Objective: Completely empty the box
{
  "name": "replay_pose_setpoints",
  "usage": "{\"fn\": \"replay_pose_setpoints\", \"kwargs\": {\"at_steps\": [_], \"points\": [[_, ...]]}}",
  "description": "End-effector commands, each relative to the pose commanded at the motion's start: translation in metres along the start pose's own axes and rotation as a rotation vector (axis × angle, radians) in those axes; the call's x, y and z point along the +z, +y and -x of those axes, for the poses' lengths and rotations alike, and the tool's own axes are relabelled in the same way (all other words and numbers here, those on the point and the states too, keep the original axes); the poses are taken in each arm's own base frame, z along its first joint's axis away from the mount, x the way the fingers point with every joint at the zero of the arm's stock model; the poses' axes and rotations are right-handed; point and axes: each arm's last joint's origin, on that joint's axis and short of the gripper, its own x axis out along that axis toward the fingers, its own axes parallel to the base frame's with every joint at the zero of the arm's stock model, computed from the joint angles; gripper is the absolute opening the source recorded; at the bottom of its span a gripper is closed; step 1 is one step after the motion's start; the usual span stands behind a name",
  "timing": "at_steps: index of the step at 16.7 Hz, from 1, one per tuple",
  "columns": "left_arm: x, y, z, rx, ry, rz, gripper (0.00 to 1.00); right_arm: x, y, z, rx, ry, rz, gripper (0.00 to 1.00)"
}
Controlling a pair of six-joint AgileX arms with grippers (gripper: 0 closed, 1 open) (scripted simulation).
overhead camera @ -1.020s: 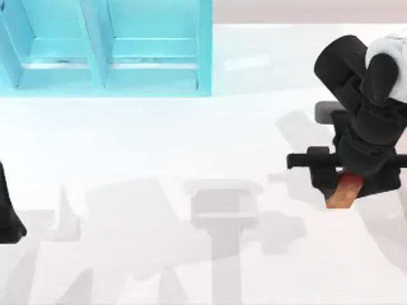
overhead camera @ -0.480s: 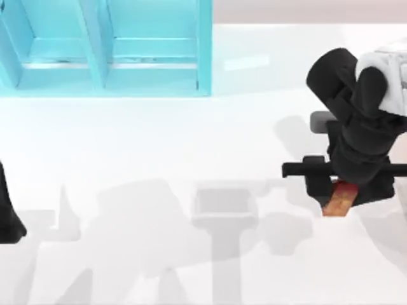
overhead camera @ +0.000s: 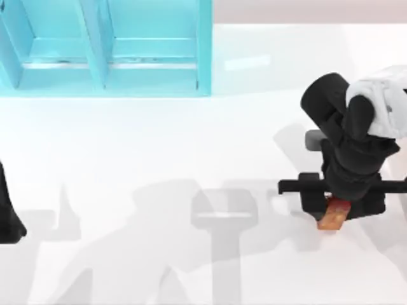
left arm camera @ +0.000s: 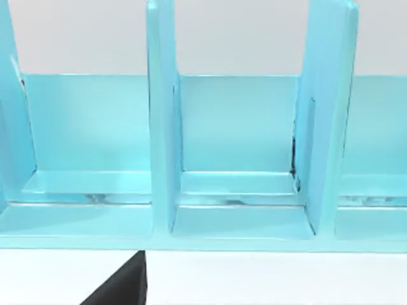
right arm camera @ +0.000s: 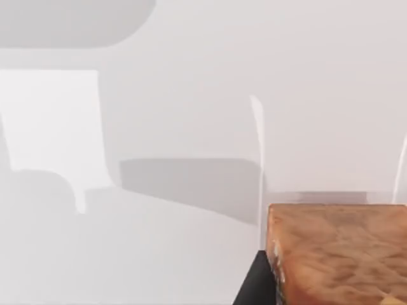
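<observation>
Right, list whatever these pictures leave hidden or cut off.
- Top view: the right gripper sits under its own arm, so the fingers and most of the brown block are covered.
- Right wrist view: the brown block runs off the frame edge.
- Top view: the blue box is cut by the frame edge.
- Top view: the left arm, parked at the left edge, is mostly out of frame.

This is a bare, real tabletop scene rather than a lived-in room. A plain white tabletop (overhead camera: 159, 146) spreads edge to edge, marked by soft grey shadows. At its far left stands a turquoise box (overhead camera: 108, 47) with upright dividers (scuffed, smudged surfaces). A black robot arm (overhead camera: 350, 146) reaches over the right side, another (overhead camera: 7, 216) sits at the left edge.
</observation>
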Motion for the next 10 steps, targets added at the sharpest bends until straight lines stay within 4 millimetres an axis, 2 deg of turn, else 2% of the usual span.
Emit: {"fn": "replay_pose_setpoints", "kwargs": {"at_steps": [2,10], "points": [[0.0000,0.0000,0.0000,0.000,0.000,0.000,1.00,0.0000,0.0000,0.0000,0.000,0.000,0.000,0.00],[0.0000,0.0000,0.0000,0.000,0.000,0.000,1.00,0.0000,0.0000,0.0000,0.000,0.000,0.000,0.60]]}}
